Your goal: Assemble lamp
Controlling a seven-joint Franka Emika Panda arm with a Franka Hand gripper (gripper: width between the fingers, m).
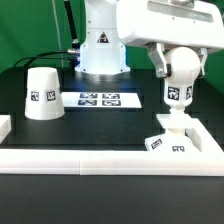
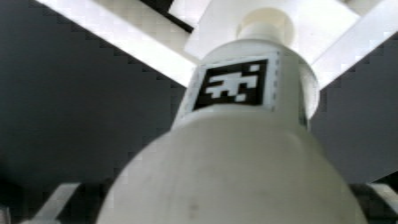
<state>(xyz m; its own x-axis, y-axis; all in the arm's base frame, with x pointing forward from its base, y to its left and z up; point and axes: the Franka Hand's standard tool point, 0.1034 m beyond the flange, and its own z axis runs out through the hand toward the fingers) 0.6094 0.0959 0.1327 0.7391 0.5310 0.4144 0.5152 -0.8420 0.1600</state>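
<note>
Bulb [image 1: 177, 95] upright, neck down, on the blocky base [image 1: 176, 142] at 4 o'clock in the exterior view; cannot tell whether it is seated. Gripper [image 1: 179, 63] fingers drawn in on its round head. Shade [image 1: 42, 93] stands apart at 9 o'clock, marker board [image 1: 100, 99] between. Judgement: light, rigid, smooth plastic, curved head prone to slip. Best held across the head's widest part, kept vertical.

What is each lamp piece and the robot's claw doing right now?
bulb: upright, round head gripped, narrow end down on the base.
gripper: shut on the bulb's head.
base: sitting flat, right under the bulb.
shade: standing on its wide end, off by itself, untouched.
</note>
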